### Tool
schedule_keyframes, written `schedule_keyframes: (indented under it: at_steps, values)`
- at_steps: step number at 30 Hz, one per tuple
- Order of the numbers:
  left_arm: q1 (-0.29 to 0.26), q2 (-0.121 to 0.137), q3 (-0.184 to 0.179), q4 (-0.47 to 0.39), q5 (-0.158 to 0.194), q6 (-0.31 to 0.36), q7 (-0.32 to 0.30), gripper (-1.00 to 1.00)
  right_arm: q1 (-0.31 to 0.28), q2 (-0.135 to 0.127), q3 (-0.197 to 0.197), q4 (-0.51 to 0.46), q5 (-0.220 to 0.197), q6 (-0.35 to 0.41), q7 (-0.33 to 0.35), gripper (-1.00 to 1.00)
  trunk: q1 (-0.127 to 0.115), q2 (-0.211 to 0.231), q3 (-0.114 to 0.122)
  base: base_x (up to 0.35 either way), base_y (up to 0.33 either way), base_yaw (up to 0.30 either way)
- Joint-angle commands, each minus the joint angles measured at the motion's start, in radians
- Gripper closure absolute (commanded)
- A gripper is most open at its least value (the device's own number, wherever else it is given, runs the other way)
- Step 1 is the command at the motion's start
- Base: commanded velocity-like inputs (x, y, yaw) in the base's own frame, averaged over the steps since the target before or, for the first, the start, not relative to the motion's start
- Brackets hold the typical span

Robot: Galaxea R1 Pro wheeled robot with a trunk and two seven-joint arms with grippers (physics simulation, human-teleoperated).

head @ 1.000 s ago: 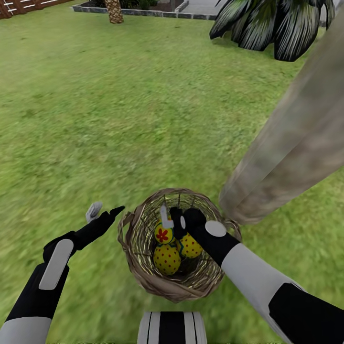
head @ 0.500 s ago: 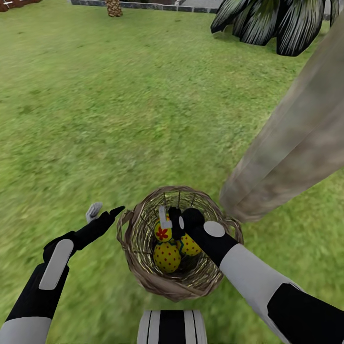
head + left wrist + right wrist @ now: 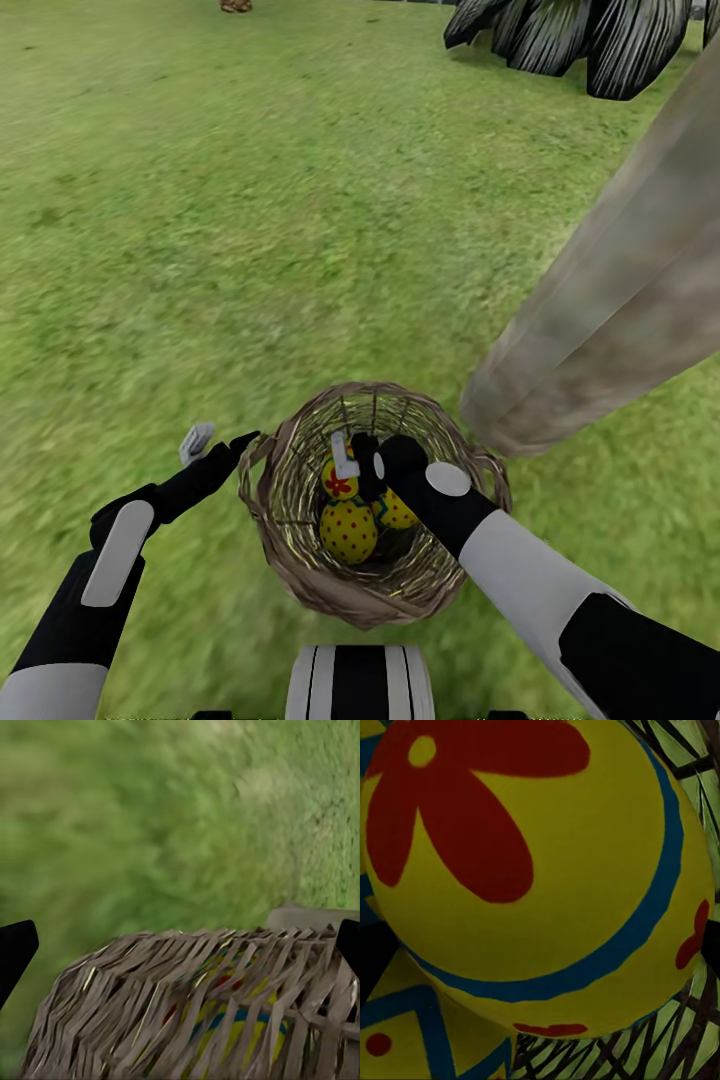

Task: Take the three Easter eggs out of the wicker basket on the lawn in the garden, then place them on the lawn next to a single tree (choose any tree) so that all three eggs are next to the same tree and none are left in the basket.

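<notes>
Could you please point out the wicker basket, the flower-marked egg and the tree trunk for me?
wicker basket (image 3: 300, 590): head view, on its woven near rim.
flower-marked egg (image 3: 540, 870): right wrist view, on its yellow shell.
tree trunk (image 3: 620, 300): head view, on mid-trunk bark.

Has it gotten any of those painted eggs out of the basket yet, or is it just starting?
Just starting. All three eggs are in the basket on the grass. The right gripper reaches inside around the flower-marked egg; whether it has closed is unclear. The left gripper waits open beside the basket. The tree trunk stands close by.
</notes>
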Motion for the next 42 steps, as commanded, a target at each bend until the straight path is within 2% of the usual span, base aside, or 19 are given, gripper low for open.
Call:
schedule_keyframes:
  at_steps: [1,8,9,17,27,42]
  values:
    - [-0.001,0.000,0.002,0.000,0.000,0.006,-0.004,-1.00,0.000,0.000,0.002,0.003,-0.002,0.007,0.005,-1.00,0.000,0.000,-0.001,0.000,0.000,0.000]
    - [-0.001,0.000,0.001,0.000,0.001,0.006,-0.004,-1.00,0.000,0.001,0.002,0.003,-0.002,0.007,0.005,-1.00,0.001,-0.001,-0.009,0.000,0.000,0.000]
    - [-0.001,0.000,0.001,0.000,0.001,0.006,-0.004,-1.00,0.000,0.001,0.002,0.004,-0.002,0.007,0.005,1.00,0.001,-0.001,-0.009,0.000,0.000,0.000]
    - [-0.001,0.000,0.002,0.000,0.001,0.007,-0.004,-1.00,0.000,0.002,0.002,0.003,-0.002,0.007,0.007,1.00,0.002,-0.001,-0.016,0.000,0.000,0.000]
    - [0.004,-0.002,0.002,-0.002,0.000,0.006,-0.001,-1.00,0.000,0.001,0.002,0.005,-0.002,0.007,0.007,1.00,0.001,0.000,-0.005,0.000,0.000,0.000]
    - [0.004,-0.002,0.003,-0.005,0.001,0.017,0.006,-1.00,0.000,0.002,0.003,0.003,-0.001,0.007,0.009,1.00,-0.006,0.003,0.049,-0.043,0.000,0.000]
